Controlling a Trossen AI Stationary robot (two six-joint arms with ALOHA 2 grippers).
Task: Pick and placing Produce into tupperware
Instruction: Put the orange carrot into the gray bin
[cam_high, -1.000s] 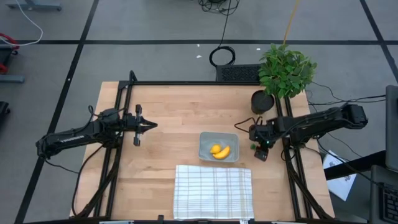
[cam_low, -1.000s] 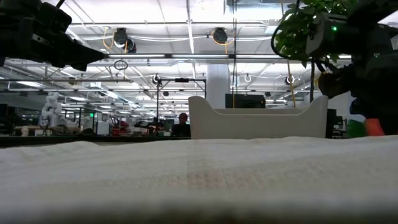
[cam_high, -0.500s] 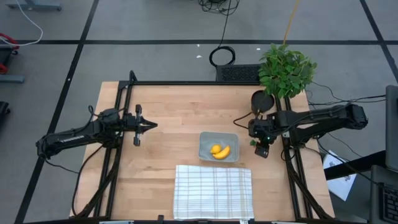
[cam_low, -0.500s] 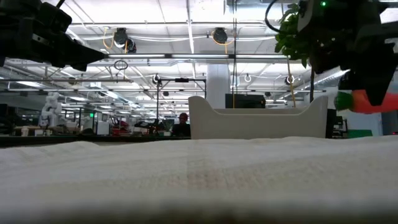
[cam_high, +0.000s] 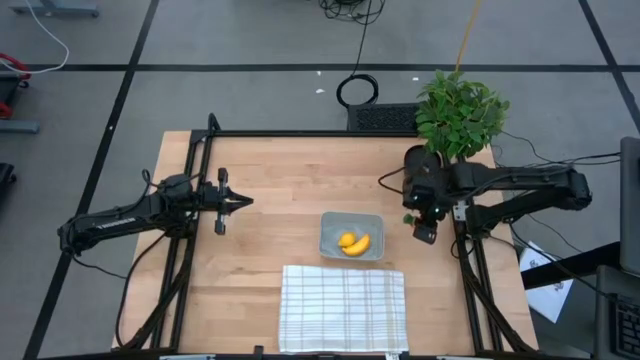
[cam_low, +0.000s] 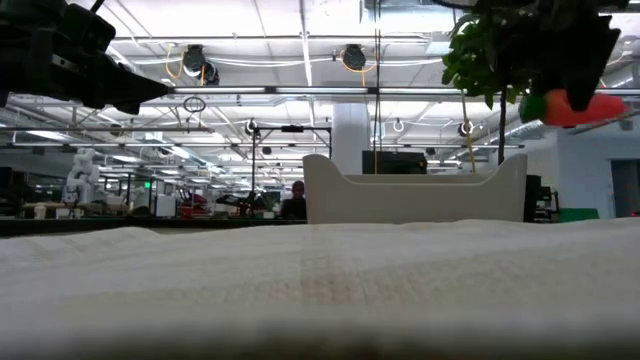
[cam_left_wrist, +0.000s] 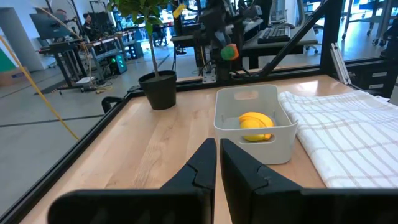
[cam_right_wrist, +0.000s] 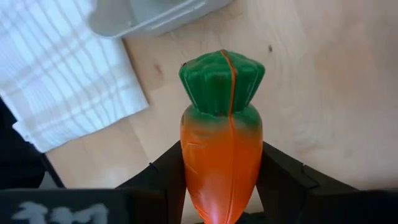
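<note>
Three toy produce pieces are seen. One orange plastic carrot with a green top (cam_right_wrist: 221, 140) is clamped between the two dark fingers (cam_right_wrist: 283, 180) of the right gripper (cam_high: 424, 222), which are spread only as far as the carrot's width. In the low view the carrot (cam_low: 572, 106) is held well above the wooden surface (cam_high: 270, 200), and in the high view the right gripper is placed just beside the right edge of the container, in front of the plant pot.

Two yellow pieces, a curved banana (cam_high: 357, 245) and a small rounded lemon-like lump (cam_high: 346, 239), are lying together inside the single small square opaque grey plastic container (cam_high: 330, 222), which is set near the middle of the surface.

One white checked cloth (cam_high: 342, 308) is spread at the near edge, just in front of the container. One leafy green plant (cam_high: 459, 113) in a black round pot (cam_left_wrist: 158, 89) is standing at the far right corner.

The left gripper (cam_high: 240, 201) is held over the left part of the surface, well apart from the container, with its two fingers (cam_left_wrist: 200, 165) pressed nearly together and nothing between them.
</note>
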